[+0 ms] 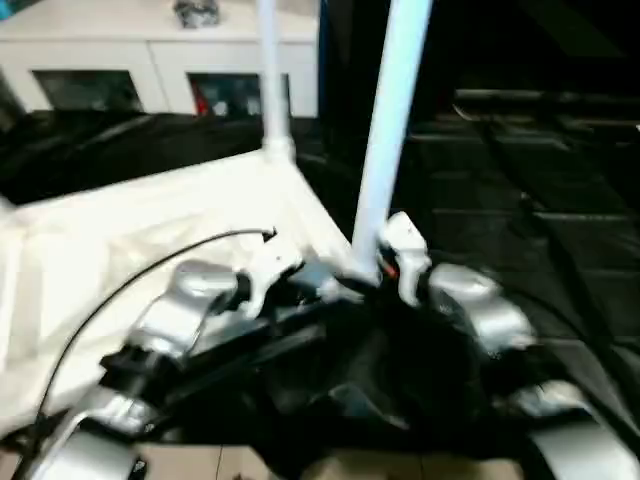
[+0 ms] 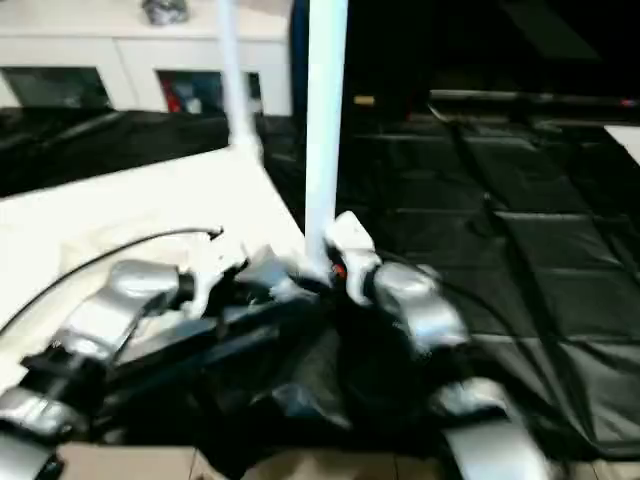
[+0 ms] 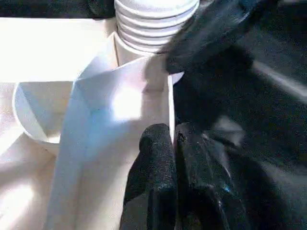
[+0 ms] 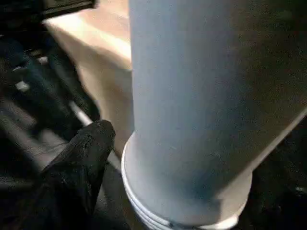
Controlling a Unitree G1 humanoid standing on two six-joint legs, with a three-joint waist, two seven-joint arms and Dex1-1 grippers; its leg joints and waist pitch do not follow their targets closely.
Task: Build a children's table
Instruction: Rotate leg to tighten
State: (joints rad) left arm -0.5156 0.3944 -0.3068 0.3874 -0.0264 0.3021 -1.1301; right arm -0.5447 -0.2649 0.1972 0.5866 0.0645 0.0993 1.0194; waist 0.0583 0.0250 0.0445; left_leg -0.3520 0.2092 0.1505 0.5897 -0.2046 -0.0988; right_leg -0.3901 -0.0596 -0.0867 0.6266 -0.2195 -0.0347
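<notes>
The tabletop (image 1: pixel 150 230) lay upside down on the black cover, on the left side, w/ its ribbed underside up. The left gripper (image 3: pixel 173 143) had its two fingers pressed together on the thin rim wall of the tabletop, just beside the near corner socket, so I judged it was steadying the top. Farther back a leg (image 1: pixel 270 70) stood upright in the far corner socket. The near leg (image 1: pixel 392 120) stood upright too, its long axis nearly vertical w/ a small lean, and its ribbed bottom end sat at the near corner socket, between the two arms. The right gripper (image 1: pixel 385 265) was at the base of this leg, one finger (image 4: pixel 81 158) seen just beside the tube but not pressing it; the jaws looked apart, not clamped. The right arm was the nearer one to the leg. Whether the threads were fully seated I couldn't tell, since the joint was partly hidden by the fingers and blurred. The tops of both legs were cut off, and the remaining legs I couldn't place.
</notes>
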